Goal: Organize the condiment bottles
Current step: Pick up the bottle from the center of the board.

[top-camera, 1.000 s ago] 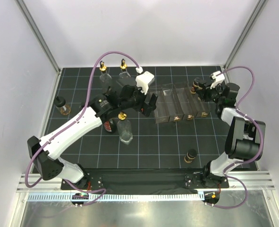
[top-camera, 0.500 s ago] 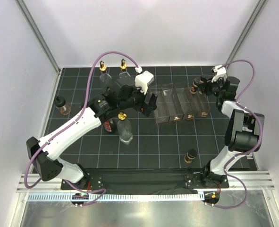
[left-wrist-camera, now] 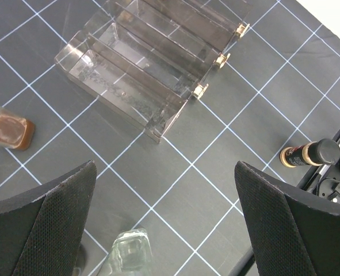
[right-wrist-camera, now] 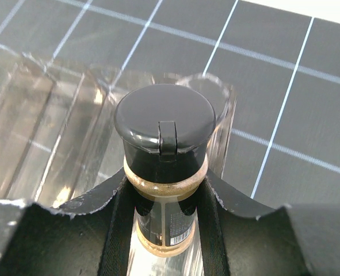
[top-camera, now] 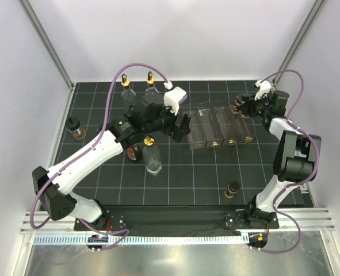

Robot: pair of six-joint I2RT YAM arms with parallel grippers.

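My right gripper [right-wrist-camera: 165,190] is shut on a small black-capped bottle [right-wrist-camera: 164,123] of tan seasoning and holds it at the back right end of the clear rack [top-camera: 218,123]; the top view shows the bottle there too [top-camera: 239,107]. My left gripper [top-camera: 181,126] is open and empty above the mat, left of the rack. Two tall gold-topped bottles [top-camera: 125,89] [top-camera: 151,82] stand at the back left. A third [top-camera: 152,154] stands under the left arm. The dark red sauce bottle [top-camera: 134,152] is partly hidden beside it. Small black-capped bottles are at the far left [top-camera: 75,129] and front right [top-camera: 232,189].
In the left wrist view the rack [left-wrist-camera: 146,69] lies ahead, the clear bottle [left-wrist-camera: 123,259] sits between my fingers [left-wrist-camera: 290,224], and the front-right small bottle [left-wrist-camera: 310,153] stands upright. White walls and metal posts close in the black gridded mat [top-camera: 187,172].
The right wrist has swung back and to the left around the held bottle, which has hardly moved. The left arm has stayed almost still.
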